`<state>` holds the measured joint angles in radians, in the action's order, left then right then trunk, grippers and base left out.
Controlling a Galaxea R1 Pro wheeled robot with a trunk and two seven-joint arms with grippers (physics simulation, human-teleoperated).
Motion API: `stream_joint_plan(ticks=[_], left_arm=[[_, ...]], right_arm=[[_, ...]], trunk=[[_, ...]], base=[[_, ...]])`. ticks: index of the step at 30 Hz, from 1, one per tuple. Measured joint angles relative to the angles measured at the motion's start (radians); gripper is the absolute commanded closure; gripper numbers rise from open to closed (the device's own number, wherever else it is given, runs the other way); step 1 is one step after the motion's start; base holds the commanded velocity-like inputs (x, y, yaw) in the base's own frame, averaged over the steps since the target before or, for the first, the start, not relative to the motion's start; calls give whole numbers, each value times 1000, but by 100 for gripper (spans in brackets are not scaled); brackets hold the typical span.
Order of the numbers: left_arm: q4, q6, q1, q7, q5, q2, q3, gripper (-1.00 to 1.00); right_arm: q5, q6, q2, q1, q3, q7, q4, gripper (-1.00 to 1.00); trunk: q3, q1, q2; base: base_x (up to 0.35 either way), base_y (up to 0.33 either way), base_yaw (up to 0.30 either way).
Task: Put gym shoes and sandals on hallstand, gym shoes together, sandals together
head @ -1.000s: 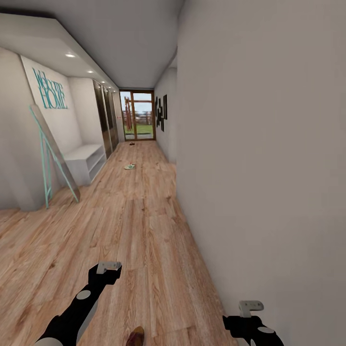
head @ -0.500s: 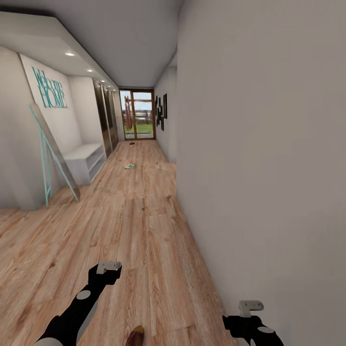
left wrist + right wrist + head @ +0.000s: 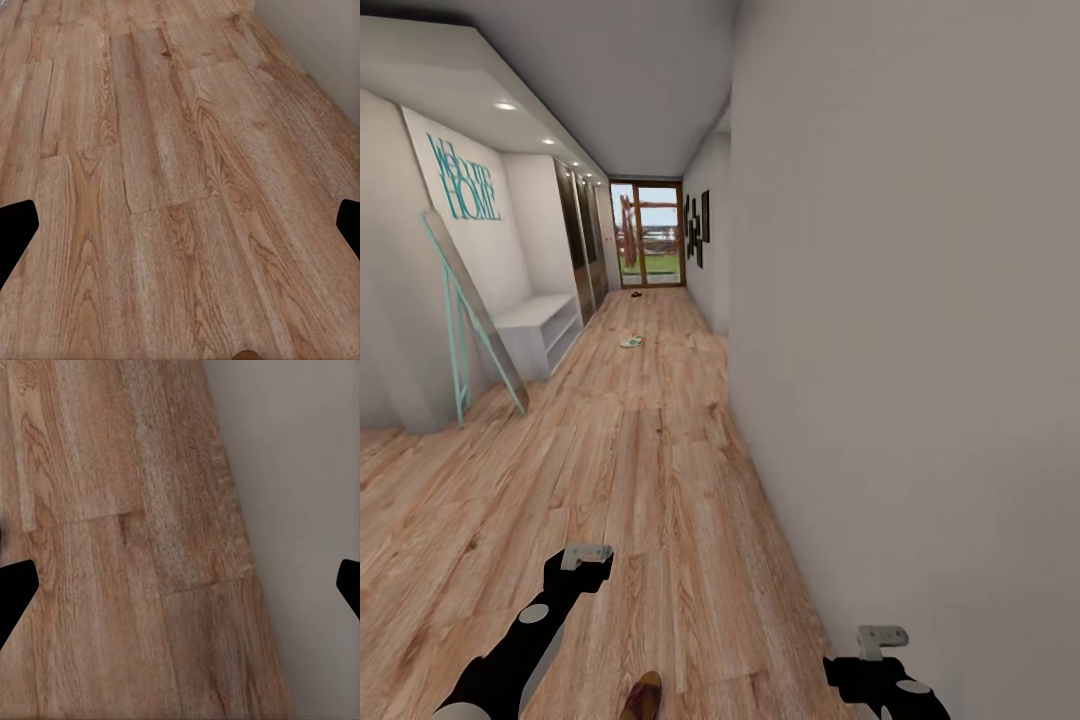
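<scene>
Low over the floor [image 3: 660,470] we hold both arms forward: left gripper [image 3: 588,553] and right gripper [image 3: 882,636], the right one close to the wall [image 3: 900,300]. Both wrist views show the jaws spread wide, released, nothing between them. One sandal [image 3: 643,695] lies near, between the arms. A gym shoe [image 3: 631,342] lies well down the corridor, near the rack [image 3: 540,330] on the left.
</scene>
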<state>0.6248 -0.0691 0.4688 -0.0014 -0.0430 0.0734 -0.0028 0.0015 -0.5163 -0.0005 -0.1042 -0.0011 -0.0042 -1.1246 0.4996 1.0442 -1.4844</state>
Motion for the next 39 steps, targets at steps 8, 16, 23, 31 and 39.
stream_joint_plan(ticks=[8,16,23,31,39], left_arm=[[0,0,0,0,0,0,0,-100],[0,0,0,0,0,0,0,-100],[0,0,0,0,0,0,0,-100],[0,0,0,0,0,0,0,-100],[-1,-1,0,0,1,0,0,-100]], right_arm=[[-1,0,-1,-1,-3,0,0,-100],[-1,0,-1,-1,-3,1,0,-100],[-1,0,-1,-1,0,1,0,-100],[-1,0,-1,-1,-2,1,0,-100],[-3,0,-3,-1,-7,1,0,-100]], trunk=[[0,0,0],[14,11,-21],[45,38,-70],[82,69,-126],[120,100,-182]], base=[[0,0,0],[0,0,32],[0,0,107],[0,0,151],[0,0,89]])
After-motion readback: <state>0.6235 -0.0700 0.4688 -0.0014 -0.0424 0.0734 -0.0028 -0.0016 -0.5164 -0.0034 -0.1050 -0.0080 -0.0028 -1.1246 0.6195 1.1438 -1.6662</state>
